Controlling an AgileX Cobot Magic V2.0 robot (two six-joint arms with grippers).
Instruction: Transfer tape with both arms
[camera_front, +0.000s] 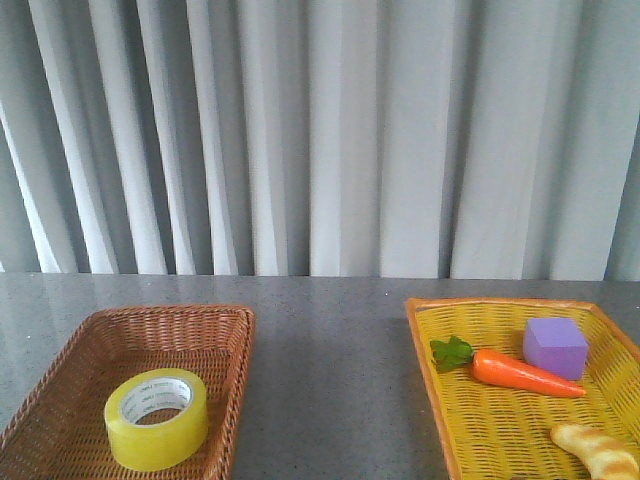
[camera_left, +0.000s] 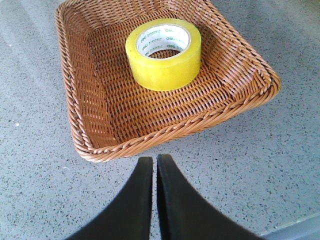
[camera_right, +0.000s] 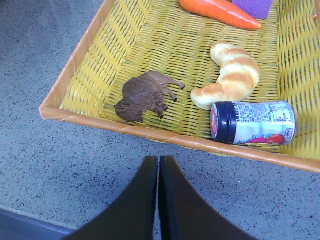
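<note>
Front view: two baskets on the grey desk (camera_front: 330, 350), both tools empty.

The brown basket (camera_left: 100, 105) holds the tape (camera_left: 164, 54), flat on its side; the left tool (camera_left: 154, 167), fingers pressed together, hovers over bare desk just outside the rim, apart from the tape. The right tool (camera_right: 158, 167), likewise closed, hangs beside the yellow basket (camera_right: 165, 137).
</note>
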